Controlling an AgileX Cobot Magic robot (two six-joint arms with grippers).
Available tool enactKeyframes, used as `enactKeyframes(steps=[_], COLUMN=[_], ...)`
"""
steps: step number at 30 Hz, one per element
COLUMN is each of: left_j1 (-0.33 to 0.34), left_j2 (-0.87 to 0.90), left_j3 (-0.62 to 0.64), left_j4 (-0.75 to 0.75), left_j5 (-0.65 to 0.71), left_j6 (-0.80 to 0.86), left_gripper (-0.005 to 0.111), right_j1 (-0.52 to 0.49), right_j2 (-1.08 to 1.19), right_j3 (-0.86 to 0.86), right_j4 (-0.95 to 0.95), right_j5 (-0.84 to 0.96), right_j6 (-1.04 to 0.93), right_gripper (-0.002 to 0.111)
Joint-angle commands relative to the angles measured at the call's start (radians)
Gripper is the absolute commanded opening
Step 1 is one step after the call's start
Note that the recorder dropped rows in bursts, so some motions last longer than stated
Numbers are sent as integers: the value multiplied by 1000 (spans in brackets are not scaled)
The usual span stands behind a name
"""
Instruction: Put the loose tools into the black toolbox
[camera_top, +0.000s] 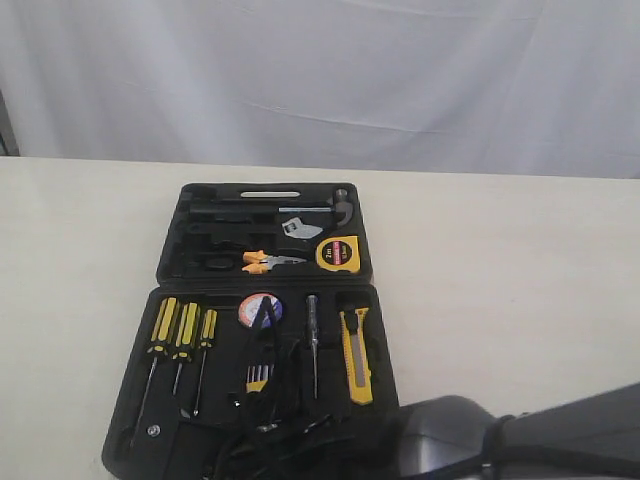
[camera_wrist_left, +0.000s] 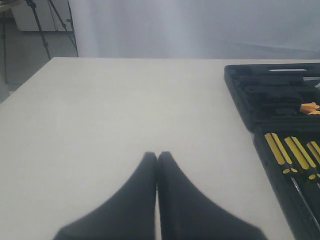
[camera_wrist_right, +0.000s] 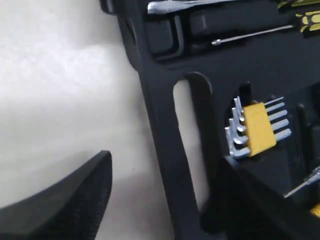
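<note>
Black toolbox (camera_top: 172, 268) lies open mid-frame in the exterior view on the table (camera_top: 80, 260), 2 halves. All 4 loose bits sit in it afaict: pliers (camera_top: 262, 262) + tape measure (camera_top: 338, 254) in the upper half, tape roll (camera_top: 258, 308) + utility knife (camera_top: 357, 356) in the lower half, near 3 screwdrivers (camera_top: 183, 335). Tape roll is partly covered by smth dark, black on black, can't tell what. Right arm (camera_top: 540, 435) is cut off at the lower right corner.

Right gripper (camera_wrist_right: 167, 165): fingers spread, 1 finger (camera_wrist_right: 75, 200) over bare table. The other blurs into the case by the hex key set (camera_wrist_right: 257, 127), with the slot handle (camera_wrist_right: 186, 140) between them.

Left gripper (camera_wrist_left: 157, 157): fingers pressed together, nothing in them, over bare table. Toolbox is cut off by the frame edge there.
</note>
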Motion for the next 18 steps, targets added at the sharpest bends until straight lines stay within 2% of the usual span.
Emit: enactKeyframes(steps=[1, 12, 18], left_j1=[-5, -5, -5], left_j2=[-1, -1, -1], left_j3=[3, 3, 3], left_j4=[-10, -10, -10], left_j5=[-8, -8, -8], left_j6=[-4, -4, -4], left_gripper=[0, 0, 0], right_j1=[-7, -7, -25], right_j2=[30, 74, 78], right_j3=[1, 1, 1], right_j4=[-61, -150, -173], right_j5=[-4, -4, -12], right_j6=[32, 153, 176], right_gripper=[59, 57, 38])
